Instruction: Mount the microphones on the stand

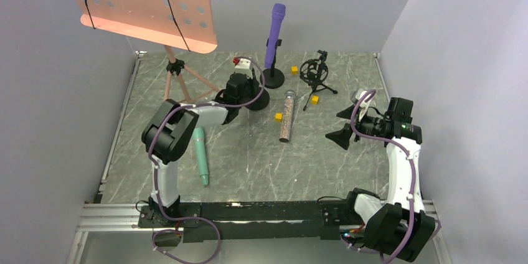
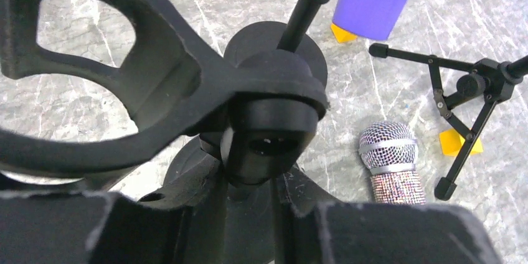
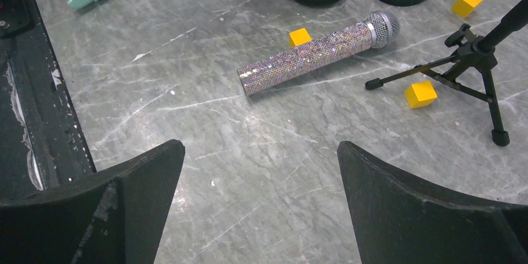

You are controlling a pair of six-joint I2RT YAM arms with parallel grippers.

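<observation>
One microphone of three is sitting attached. The all-purple stick microphone (image 1: 274, 30) is standing nearly upright, head up, in a black round-based stand (image 1: 273, 79) at 12 o'clock on the grey marbled table (image 1: 249, 170).

Two are lying unattached:
- The mint green microphone (image 1: 200, 155) is at 8 o'clock, its axis running 12 to 6.
- The glittery copper microphone (image 1: 286, 117) is near centre, its silver mesh head pointing to 12.

The left gripper (image 2: 268, 220) is flanking a second black stand's clip (image 2: 268, 133). It is pinching. The right gripper (image 3: 261, 202) is hovering with its fingers spread, holding nothing.
</observation>
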